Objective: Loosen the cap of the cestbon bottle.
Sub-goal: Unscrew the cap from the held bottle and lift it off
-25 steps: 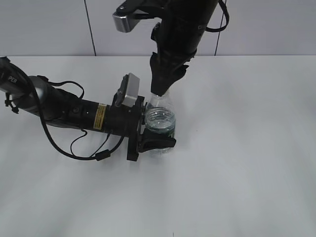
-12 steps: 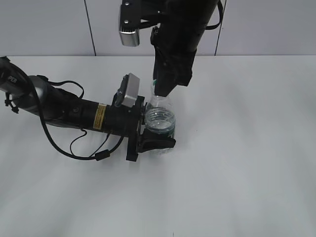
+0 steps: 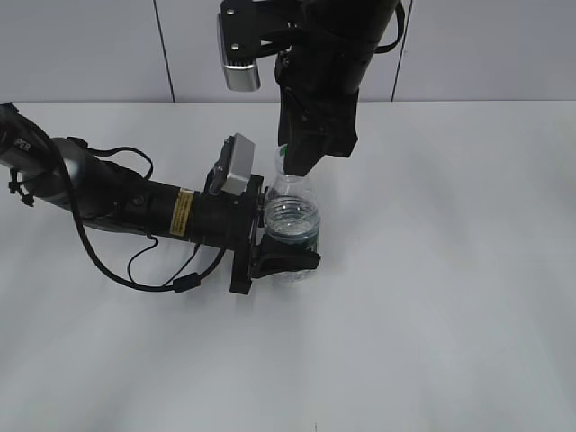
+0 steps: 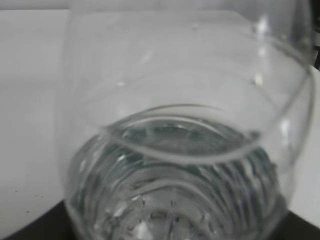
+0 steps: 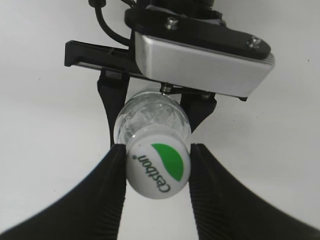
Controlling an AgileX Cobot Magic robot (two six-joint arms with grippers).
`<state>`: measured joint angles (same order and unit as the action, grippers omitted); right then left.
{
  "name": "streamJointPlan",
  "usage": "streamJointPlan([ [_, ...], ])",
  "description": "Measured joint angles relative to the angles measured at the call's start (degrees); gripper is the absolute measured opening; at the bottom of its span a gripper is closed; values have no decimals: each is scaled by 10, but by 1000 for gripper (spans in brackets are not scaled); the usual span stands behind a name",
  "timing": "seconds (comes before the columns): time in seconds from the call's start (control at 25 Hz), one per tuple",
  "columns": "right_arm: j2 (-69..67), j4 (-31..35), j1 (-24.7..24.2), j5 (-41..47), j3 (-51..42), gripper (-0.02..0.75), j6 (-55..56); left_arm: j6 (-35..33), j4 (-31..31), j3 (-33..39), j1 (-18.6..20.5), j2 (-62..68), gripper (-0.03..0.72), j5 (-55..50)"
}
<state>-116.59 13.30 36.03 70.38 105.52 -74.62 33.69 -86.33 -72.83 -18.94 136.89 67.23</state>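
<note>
The clear cestbon bottle (image 3: 290, 223) stands upright on the white table, its green label partly hidden by the left gripper (image 3: 286, 256), which is shut around its body. In the left wrist view the bottle (image 4: 180, 165) fills the frame, its ribs and water showing. The right gripper (image 3: 290, 166) comes down from above and is shut on the white cap (image 5: 158, 167) with its green mark and "Cestbon" lettering, one black finger on each side. The cap itself is partly hidden in the exterior view.
The white table (image 3: 450, 297) spreads around the bottle. The left arm's black body and cables (image 3: 135, 211) lie across the table's left side. A grey panelled wall (image 3: 90, 45) stands behind.
The right wrist has turned about the bottle's neck; its silver camera block swung from tilted to upright. The left gripper and bottle have stayed in place.
</note>
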Motion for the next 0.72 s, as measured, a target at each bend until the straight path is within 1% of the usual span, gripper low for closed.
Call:
streamJointPlan([
  [0.32, 0, 0, 0, 0, 0, 295, 0, 0, 0, 0, 0, 0, 410, 0],
  [0.48, 0, 0, 0, 0, 0, 309, -1, 0, -1, 0, 0, 0, 410, 0],
  [0.6, 0, 0, 0, -1, 0, 324, -1, 0, -2, 0, 0, 0, 410, 1],
  [0.72, -1, 1, 0, -1, 0, 363, -2, 0, -4, 0, 0, 0, 410, 3],
])
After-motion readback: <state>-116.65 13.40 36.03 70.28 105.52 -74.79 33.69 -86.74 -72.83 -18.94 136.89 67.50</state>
